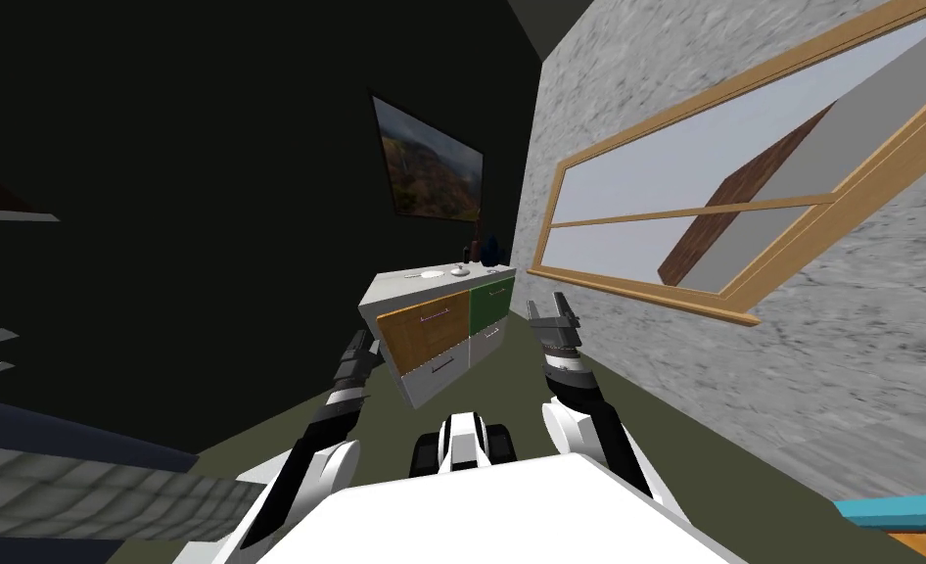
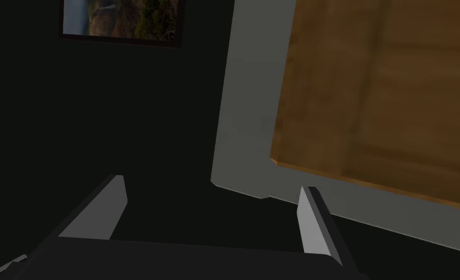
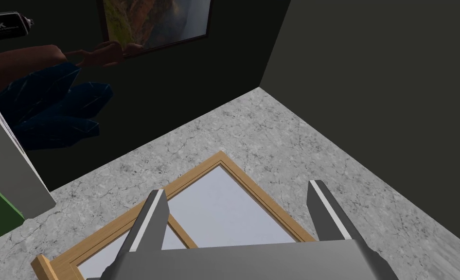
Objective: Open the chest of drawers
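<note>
Here we stand facing the chest of drawers, which sits ahead on the olive floor, in the corner where a dark wall meets a grey stone wall. The chest has a grey top and four fronts: a wooden drawer front at upper left, a green front at upper right, and two grey fronts below. All four appear flush with the frame, though at this distance we cannot be sure. Each front carries a slim handle. A white dish and some dark items, too small to identify, rest on the top. Our left gripper hovers just beside the chest's near left corner, level with the wooden front. In the left wrist view its fingers stand spread, holding nothing. The chest's grey frame edge and the wooden front lie ahead of them, apart from both blades. Our right gripper is raised to the right of the chest, near the stone wall, and its fingers are likewise spread and empty.
</note>
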You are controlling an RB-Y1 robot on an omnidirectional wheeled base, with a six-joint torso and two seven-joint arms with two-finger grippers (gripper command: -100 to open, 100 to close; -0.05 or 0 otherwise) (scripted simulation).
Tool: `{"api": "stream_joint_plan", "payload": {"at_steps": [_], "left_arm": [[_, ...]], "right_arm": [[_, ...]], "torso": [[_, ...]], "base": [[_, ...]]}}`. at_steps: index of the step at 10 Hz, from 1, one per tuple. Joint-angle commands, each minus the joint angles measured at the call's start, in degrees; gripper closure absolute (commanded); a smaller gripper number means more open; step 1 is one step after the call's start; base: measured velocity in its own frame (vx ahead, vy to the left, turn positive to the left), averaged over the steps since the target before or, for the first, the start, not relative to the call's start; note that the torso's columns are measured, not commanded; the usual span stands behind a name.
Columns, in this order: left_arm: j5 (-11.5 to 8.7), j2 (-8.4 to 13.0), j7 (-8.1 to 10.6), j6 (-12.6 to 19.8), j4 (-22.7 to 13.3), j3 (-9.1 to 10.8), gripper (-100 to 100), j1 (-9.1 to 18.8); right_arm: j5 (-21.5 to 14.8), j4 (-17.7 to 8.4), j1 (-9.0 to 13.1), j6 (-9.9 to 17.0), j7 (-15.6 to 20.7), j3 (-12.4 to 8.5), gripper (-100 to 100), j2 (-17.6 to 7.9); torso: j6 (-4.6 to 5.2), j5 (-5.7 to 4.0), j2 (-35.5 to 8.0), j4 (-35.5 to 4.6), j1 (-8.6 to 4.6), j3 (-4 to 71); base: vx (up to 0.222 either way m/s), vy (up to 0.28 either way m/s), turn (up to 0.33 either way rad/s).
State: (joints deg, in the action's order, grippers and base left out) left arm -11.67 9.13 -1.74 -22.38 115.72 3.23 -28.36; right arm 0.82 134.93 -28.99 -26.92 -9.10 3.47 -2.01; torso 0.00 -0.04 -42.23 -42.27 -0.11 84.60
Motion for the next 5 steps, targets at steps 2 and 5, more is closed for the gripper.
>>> {"api": "stream_joint_plan", "payload": {"at_steps": [2, 5], "left_arm": [[-1.55, -0.03, 0.68, 1.57, -2.72, 1.34, -100, 0.5], [-2.94, -0.6, 1.24, 2.93, -4.92, 2.51, -100, 0.88]], "right_arm": [[0.0, 0.0, 0.0, 0.0, 0.0, 0.0, 0, 0.0], [0.0, 0.0, 0.0, 0.0, 0.0, -0.01, 0, -0.01]], "torso": [[0.0, 0.07, -0.01, 0.0, 0.2, 0.0], [0.01, 0.05, -0.05, -0.01, 0.16, -0.03]], "base": [[0.134, -0.171, 0.079], [0.131, -0.164, 0.081]]}}
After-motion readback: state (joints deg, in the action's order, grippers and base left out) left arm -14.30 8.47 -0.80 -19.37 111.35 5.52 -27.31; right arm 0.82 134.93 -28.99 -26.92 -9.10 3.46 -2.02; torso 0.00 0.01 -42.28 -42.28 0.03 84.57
